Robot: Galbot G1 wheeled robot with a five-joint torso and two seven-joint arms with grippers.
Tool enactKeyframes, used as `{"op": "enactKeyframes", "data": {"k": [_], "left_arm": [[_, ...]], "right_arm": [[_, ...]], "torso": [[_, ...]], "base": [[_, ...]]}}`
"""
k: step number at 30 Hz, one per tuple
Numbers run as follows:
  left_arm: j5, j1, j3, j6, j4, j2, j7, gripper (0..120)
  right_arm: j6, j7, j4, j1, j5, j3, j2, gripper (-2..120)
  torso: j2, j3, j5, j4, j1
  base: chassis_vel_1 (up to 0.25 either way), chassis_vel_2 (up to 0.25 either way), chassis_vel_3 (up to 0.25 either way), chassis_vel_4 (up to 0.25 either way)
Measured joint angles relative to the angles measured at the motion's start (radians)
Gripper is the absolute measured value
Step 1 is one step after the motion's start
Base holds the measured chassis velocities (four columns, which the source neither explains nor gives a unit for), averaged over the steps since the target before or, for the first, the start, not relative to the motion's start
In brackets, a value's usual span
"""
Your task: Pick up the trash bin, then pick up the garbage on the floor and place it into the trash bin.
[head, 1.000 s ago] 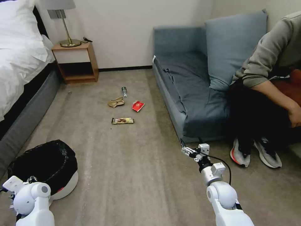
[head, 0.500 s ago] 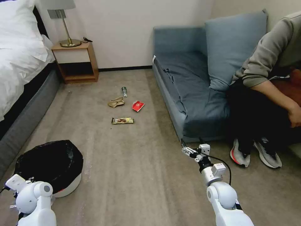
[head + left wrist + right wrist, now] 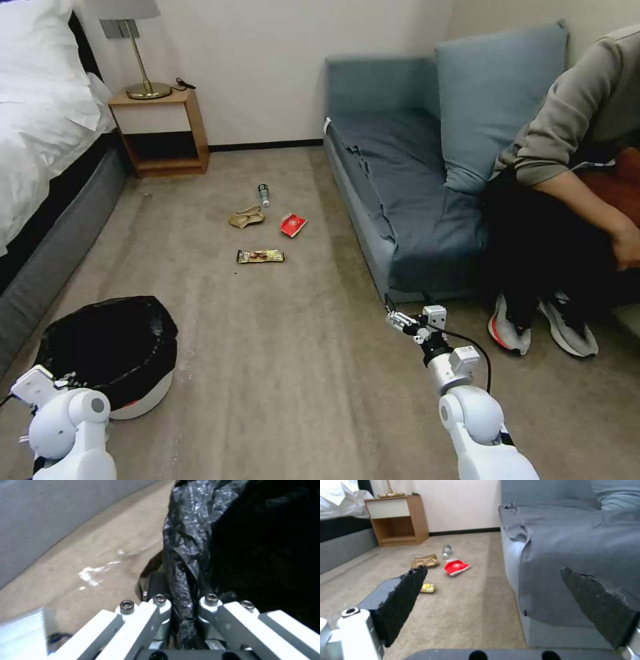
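- The trash bin (image 3: 143, 393) is at the lower left of the head view, near the grey bed base (image 3: 60, 240). It is white, with a red mark low on its side, and a crinkled black bag (image 3: 107, 347) covers its top.
- The left gripper (image 3: 181, 620) is at the near rim of the bin. The left wrist view shows a detail that the head view hides behind the white arm: the jaws are together on a fold of the black bag at the rim.
- The right gripper (image 3: 395, 321) is held out over the carpet (image 3: 280, 373), close to the corner of the blue sofa (image 3: 400, 200). In the right wrist view its dark pads (image 3: 403, 597) stand wide apart and hold nothing.
- The garbage lies on the carpet well ahead of the robot, between the bed and the sofa: a gold-brown snack wrapper (image 3: 261, 256) is nearest, then a red-and-white packet (image 3: 293, 225) and a tan paper bag (image 3: 246, 217), and a small bottle (image 3: 265, 195) is farthest.
- In the right wrist view the left pad partly covers the snack wrapper, while the head view shows its full length.
- A wooden nightstand (image 3: 160, 130) stands against the wall behind the litter.
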Motion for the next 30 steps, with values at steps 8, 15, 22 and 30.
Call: {"op": "enactKeyframes", "data": {"k": [8, 15, 22, 30], "left_arm": [[0.094, 0.066, 0.046, 0.017, -0.114, 0.06, 0.223, 4], [0.153, 0.081, 0.082, 0.031, -0.2, 0.087, 0.328, 4], [0.21, 0.102, 0.095, 0.036, -0.283, 0.103, 0.42, 4], [0.231, 0.103, 0.113, 0.003, -0.307, 0.099, 0.483, 4]], "right_arm": [[-0.009, 0.064, 0.026, 0.003, 0.008, -0.021, 0.006, 100], [-0.003, 0.097, 0.033, 0.009, 0.014, -0.035, 0.012, 100], [0.043, 0.117, 0.023, 0.018, 0.013, -0.038, 0.015, 100], [0.068, 0.104, 0.027, 0.025, 0.02, -0.052, 0.014, 100]], "torso": [[0.0, 0.0, 0.0002, 0.0001, 0.0], [0.0, 0.0, 0.0004, 0.0, 0.0], [0.0, 0.0, 0.0004, 0.0, 0.0], [0.0, 0.0, 0.0006, 0.0, 0.0]], "base": [[0.0, 0.0, 0.0, 0.0], [0.0, 0.0, 0.0, 0.0], [0.0, 0.0, 0.0, 0.0], [0.0, 0.0, 0.0, 0.0]]}}
